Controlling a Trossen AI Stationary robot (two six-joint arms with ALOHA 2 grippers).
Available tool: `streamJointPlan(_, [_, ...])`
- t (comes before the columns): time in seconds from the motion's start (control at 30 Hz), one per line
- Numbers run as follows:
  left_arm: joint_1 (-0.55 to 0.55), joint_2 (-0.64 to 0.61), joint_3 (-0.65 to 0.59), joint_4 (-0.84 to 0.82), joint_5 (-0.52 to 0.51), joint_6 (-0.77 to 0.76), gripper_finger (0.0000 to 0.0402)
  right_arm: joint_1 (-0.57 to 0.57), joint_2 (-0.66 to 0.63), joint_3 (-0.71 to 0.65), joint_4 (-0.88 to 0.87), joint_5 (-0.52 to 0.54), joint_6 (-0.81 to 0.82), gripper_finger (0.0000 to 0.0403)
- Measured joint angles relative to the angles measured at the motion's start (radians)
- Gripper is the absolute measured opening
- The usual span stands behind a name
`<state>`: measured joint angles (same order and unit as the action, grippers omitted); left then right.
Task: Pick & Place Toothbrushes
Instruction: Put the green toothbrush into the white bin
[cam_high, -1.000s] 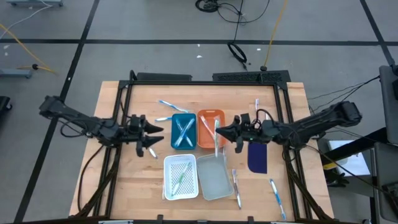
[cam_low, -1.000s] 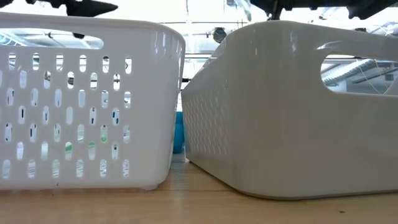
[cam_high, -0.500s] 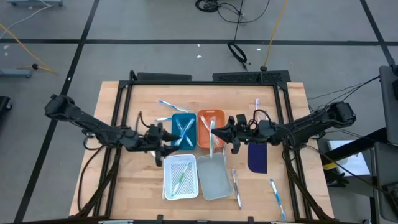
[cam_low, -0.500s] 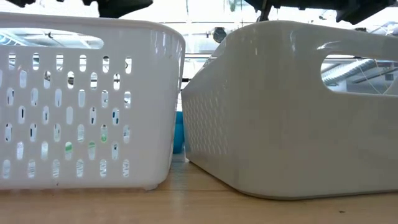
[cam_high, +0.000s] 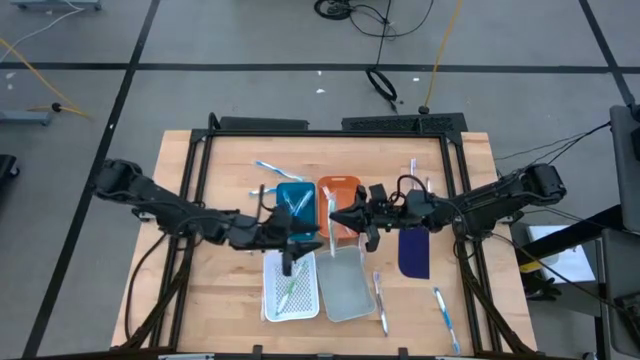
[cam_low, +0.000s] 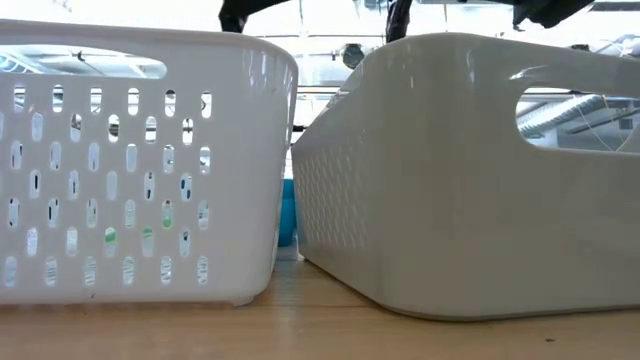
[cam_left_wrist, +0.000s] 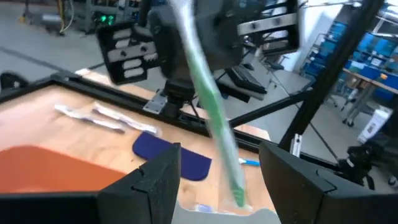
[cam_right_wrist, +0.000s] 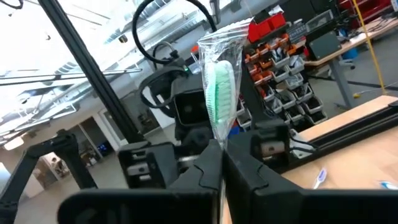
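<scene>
Reaching in over the table, both arms are meeting above the four trays, with the orange tray (cam_high: 340, 205) serving as the landmark. The right gripper (cam_high: 338, 217) is hovering over the orange tray's near-left part, its fingers (cam_right_wrist: 205, 180) pinched tight on a wrapped green toothbrush (cam_right_wrist: 219, 93) that is standing up between them, bristle head on top. The left gripper (cam_high: 300, 247) is sitting just left of and nearer than the orange tray, above the gap between the blue tray (cam_high: 293, 208) and the perforated white tray (cam_high: 291, 284); its fingers (cam_left_wrist: 158, 180) are standing apart, grasping nothing, and the green toothbrush (cam_left_wrist: 214, 109) is showing beyond them. Two toothbrushes are lying crossed in the blue tray directly left of the orange one, another is resting in the perforated white tray, and loose ones are lying on the wooden table (cam_high: 220, 290) around the trays. A dark blue pad (cam_high: 414, 252) is lying to the right of the orange tray.
</scene>
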<state>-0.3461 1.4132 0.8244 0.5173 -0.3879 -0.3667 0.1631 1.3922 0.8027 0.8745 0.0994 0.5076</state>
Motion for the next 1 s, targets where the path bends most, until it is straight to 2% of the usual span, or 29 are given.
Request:
streamJointPlan(0.17, [0.028,0.080,0.077,0.003,0.076,-0.059,0.0243,0.003,0.000,0.000,-0.018,0.000,-0.009,0.0000])
streamJointPlan(0.33, [0.043,0.150,0.150,-0.028,0.088,-0.060,0.0254,0.015,0.000,0.000,-0.015,0.000,-0.030,0.0000])
streamJointPlan(0.53, [0.065,0.205,0.217,-0.030,0.160,-0.064,0.0255,0.027,0.000,0.000,-0.020,0.000,-0.042,0.0000])
streamJointPlan(0.67, [0.073,0.205,0.245,-0.114,0.163,-0.089,0.0250,0.033,0.000,0.000,-0.019,0.000,-0.051,0.0000])
streamJointPlan(0.8, [0.075,0.206,0.251,-0.152,0.174,-0.091,0.0202,0.035,0.000,0.000,-0.020,0.001,-0.052,0.0000])
streamJointPlan(1.0, [0.076,0.205,0.253,-0.150,0.221,-0.104,0.0065,0.035,0.000,0.000,-0.026,0.002,-0.052,0.0000])
